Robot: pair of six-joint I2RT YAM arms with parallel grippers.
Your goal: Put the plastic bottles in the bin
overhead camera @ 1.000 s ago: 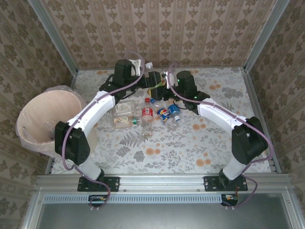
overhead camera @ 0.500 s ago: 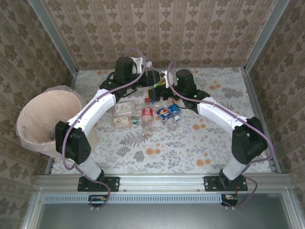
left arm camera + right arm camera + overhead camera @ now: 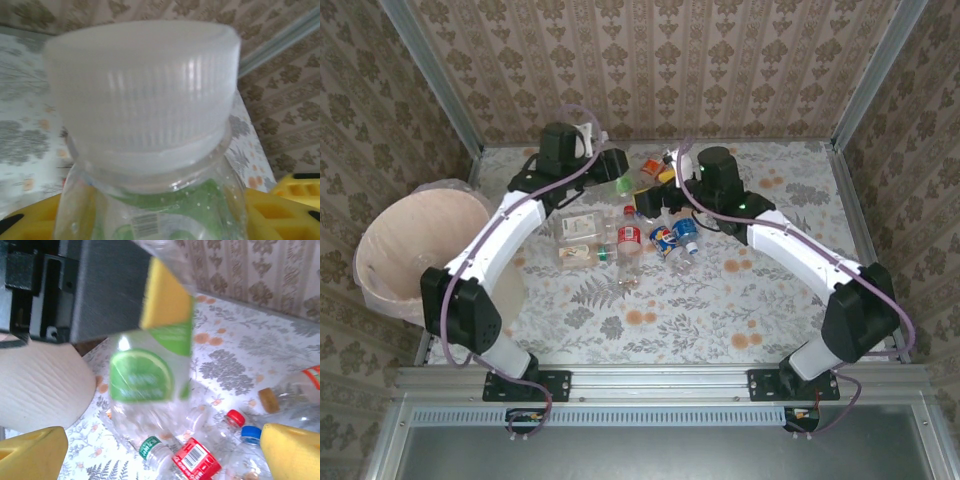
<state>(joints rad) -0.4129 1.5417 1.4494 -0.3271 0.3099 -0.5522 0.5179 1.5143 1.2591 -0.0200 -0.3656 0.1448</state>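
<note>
Your left gripper (image 3: 150, 222) is clamped on a clear plastic bottle with a white ribbed cap and a green label (image 3: 145, 100); in the left wrist view this bottle stands upright between the two yellow pads (image 3: 277, 210), its cap close to the lens; in the right wrist view one yellow pad presses flat against the bottle's side just above a round lime picture on the label, though that part is blurred.

From above, you see the held bottle near the middle of the far side of the table with the leaf-and-flower-patterned cloth (image 3: 720, 300), just beyond the heap of small clear plastic bottles (image 3: 630, 238), and well apart from the round pale pink bin (image 3: 380, 285); the bin sits off the table's left edge, beside the left arm's elbow, with a thin clear bag bunched at its rim.

Your right gripper (image 3: 161, 457) has its yellow fingers (image 3: 30, 455) spread wide at the two lower corners of its wrist view, gripping nothing; it points at the held bottle and at the heap below it.

In that heap you can make out a bottle with a red label (image 3: 192, 460), a green cap (image 3: 148, 444), a red cap (image 3: 235, 417) and a blue cap (image 3: 251, 432), all lying on the cloth; whether the held bottle's base touches them, you cannot tell.
</note>
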